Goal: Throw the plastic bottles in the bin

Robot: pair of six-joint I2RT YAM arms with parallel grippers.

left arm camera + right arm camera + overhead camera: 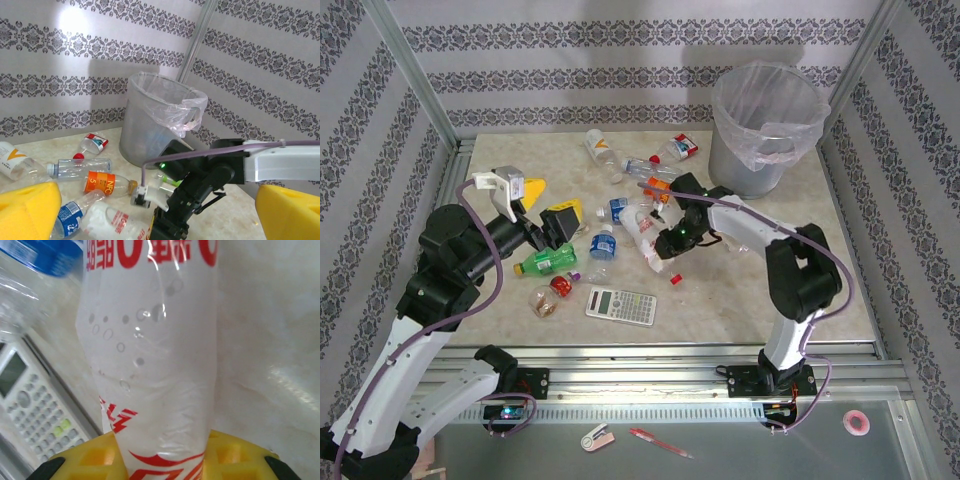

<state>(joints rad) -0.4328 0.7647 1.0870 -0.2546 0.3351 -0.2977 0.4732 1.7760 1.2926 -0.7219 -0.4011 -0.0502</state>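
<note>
The right gripper was pinching a crushed white bottle with red print between its yellow pads; whether that bottle was off the table could not be told. In the overhead view it sat at the centre of the table, among the other plastic bottles. The bin stood at about 1 o'clock from that cluster, well apart from the held bottle. An orange-labelled bottle lay toward 12 o'clock of the cluster, a green bottle toward 8 o'clock, and a calculator at 6 o'clock. The left gripper hung at 9 o'clock of the cluster, its yellow fingers spread wide with nothing between them.
</note>
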